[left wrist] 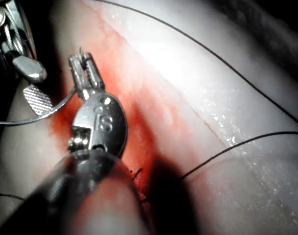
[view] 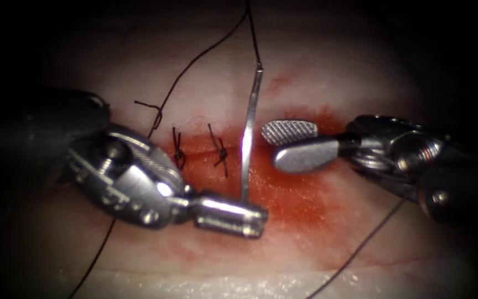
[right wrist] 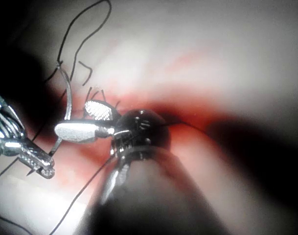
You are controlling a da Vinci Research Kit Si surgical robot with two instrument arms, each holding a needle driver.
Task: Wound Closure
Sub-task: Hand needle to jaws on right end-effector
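My left tool [view: 253, 216] is shut on the curved needle [view: 248, 133] close to its point, and the tip pokes out just past the jaws [left wrist: 84, 66]. The needle rises free above the tissue [view: 327, 83], over the cut [view: 200, 155], to its thread end. My right tool [view: 283, 145] stands open just right of the needle, holding nothing; its ridged pad [right wrist: 100, 110] faces the needle [right wrist: 68, 95]. Dark thread [view: 253, 33] runs up from the needle's end and loops back down toward the left tool.
Two tied stitches [view: 178, 152] [view: 222, 156] cross the cut left of the needle, with a cut thread end [view: 149, 106] further left. Red fluid [view: 300, 194] stains the tissue around both tools. Another thread strand [view: 360, 246] trails off at the lower right.
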